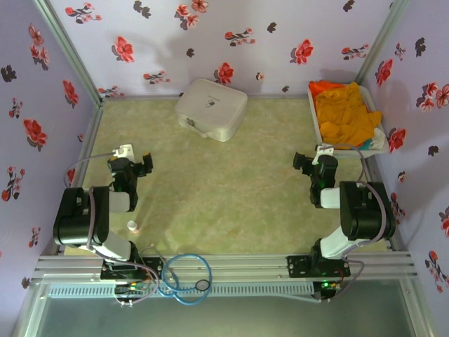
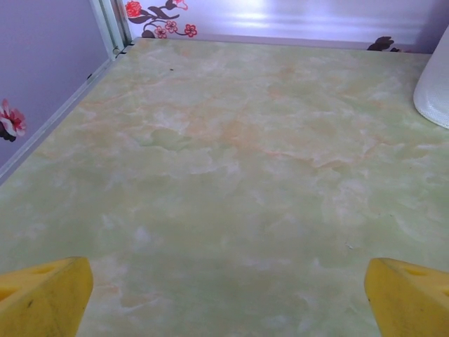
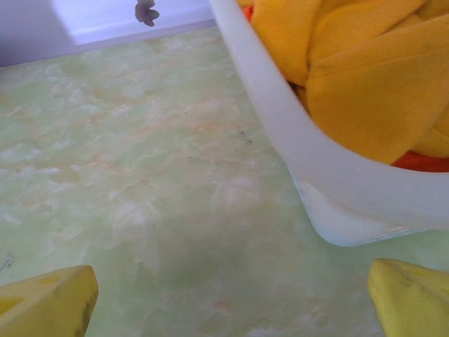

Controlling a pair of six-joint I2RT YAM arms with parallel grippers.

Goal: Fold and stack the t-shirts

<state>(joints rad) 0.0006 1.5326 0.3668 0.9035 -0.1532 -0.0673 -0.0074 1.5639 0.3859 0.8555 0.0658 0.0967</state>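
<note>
I note the t-shirts (image 1: 344,112) crumpled together in the white bin (image 3: 295,151) at the table's far right, the right gripper (image 1: 314,159) just near of it, the left gripper (image 1: 132,161) well apart at left, both jaws wide open and empty.

1. The left arm (image 1: 84,219) sits folded at the elbow close to its base, with the forearm reaching forward and slightly inward.
2. The left gripper (image 1: 137,158) faces away from the bases, held low. Its jaws are spread wide with nothing between them, and its yellow fingertips (image 2: 42,298) stand far apart.
3. The right arm (image 1: 361,210) mirrors that pose, elbow tucked back and forearm angled inward.
4. The right gripper (image 1: 313,156) also gapes wide and holds nothing, its yellow pads (image 3: 410,298) well apart.
</note>
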